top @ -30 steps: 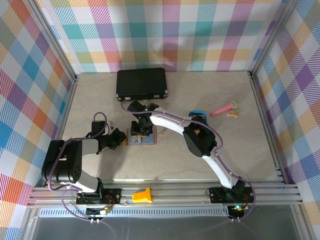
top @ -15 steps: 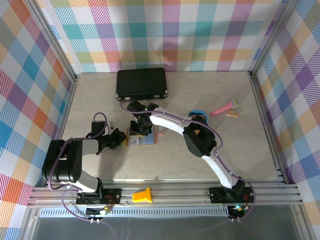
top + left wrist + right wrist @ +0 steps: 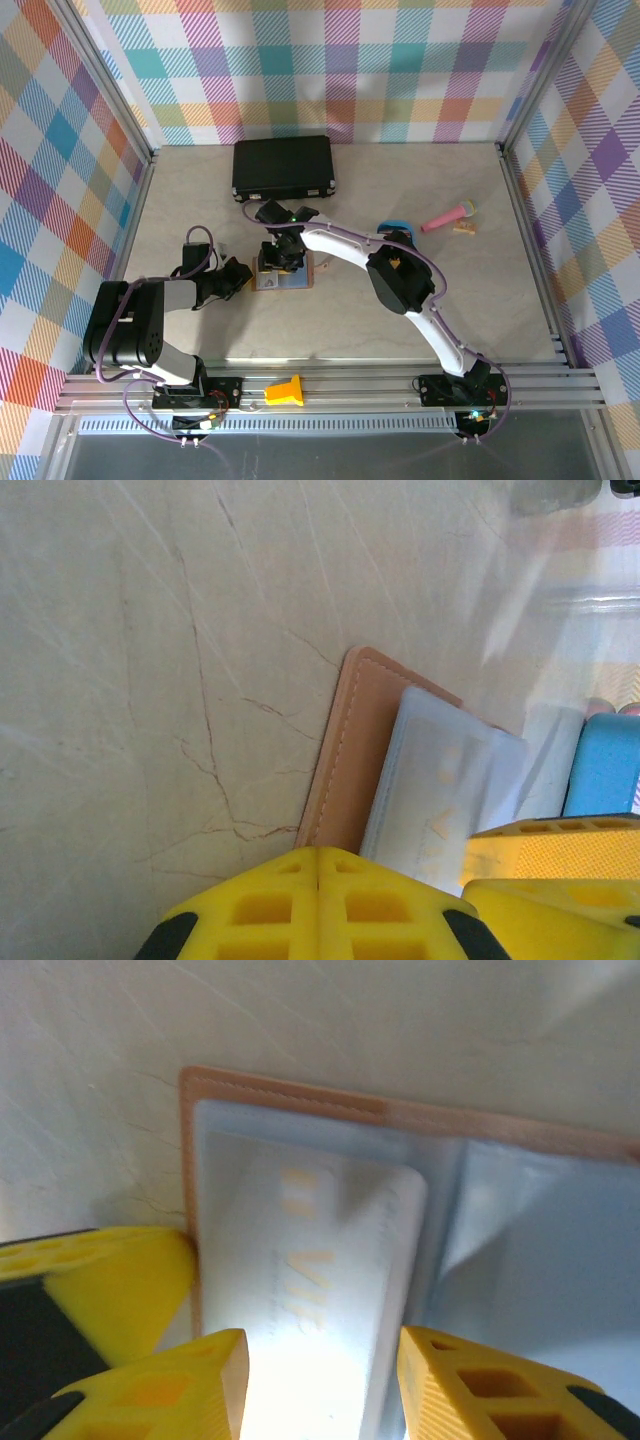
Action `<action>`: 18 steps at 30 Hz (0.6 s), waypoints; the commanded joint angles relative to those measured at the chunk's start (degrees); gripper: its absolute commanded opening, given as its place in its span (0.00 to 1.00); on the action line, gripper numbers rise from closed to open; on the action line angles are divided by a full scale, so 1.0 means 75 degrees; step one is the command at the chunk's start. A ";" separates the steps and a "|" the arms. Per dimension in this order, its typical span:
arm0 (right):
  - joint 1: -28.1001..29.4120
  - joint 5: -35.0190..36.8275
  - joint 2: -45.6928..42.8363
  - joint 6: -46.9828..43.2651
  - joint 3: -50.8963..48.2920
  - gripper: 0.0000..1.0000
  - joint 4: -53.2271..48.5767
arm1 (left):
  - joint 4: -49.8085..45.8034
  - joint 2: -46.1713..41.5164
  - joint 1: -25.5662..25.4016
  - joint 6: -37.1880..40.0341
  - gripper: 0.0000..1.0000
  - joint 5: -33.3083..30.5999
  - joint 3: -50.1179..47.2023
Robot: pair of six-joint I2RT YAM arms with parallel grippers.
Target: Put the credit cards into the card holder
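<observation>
The salmon-brown leather card holder [image 3: 295, 280] is lying open on the pale marbled counter [image 3: 200, 200], near the middle and well apart from the large black case [image 3: 283, 165] at the back. The left gripper [image 3: 318, 870] is keeping its jaws pressed together, tips touching the holder's left edge. The right gripper [image 3: 322, 1345] is hanging over the bluish-grey pocket, jaws partway apart, flanking a pale grey credit card [image 3: 320, 1250] that is lying in that pocket. Whether they are pinching it, I cannot tell.
</observation>
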 commanded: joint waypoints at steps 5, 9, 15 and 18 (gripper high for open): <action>-0.0262 0.0995 -0.1455 -0.0373 -0.1090 0.47 -0.0237 | -0.0275 -0.0008 0.0083 0.0094 0.05 0.0069 -0.0050; -0.0384 0.1159 -0.1536 -0.0483 -0.1339 0.49 -0.0339 | -0.0386 -0.0032 0.0080 0.0141 0.05 0.0053 0.0019; -0.0509 0.0920 -0.1113 -0.0523 -0.1107 0.50 -0.0415 | -0.0437 -0.0023 0.0083 0.0138 0.05 0.0041 0.0058; -0.0559 0.0793 -0.0899 -0.0605 -0.0882 0.50 -0.0519 | -0.0407 -0.0099 0.0079 0.0094 0.05 0.0034 0.0019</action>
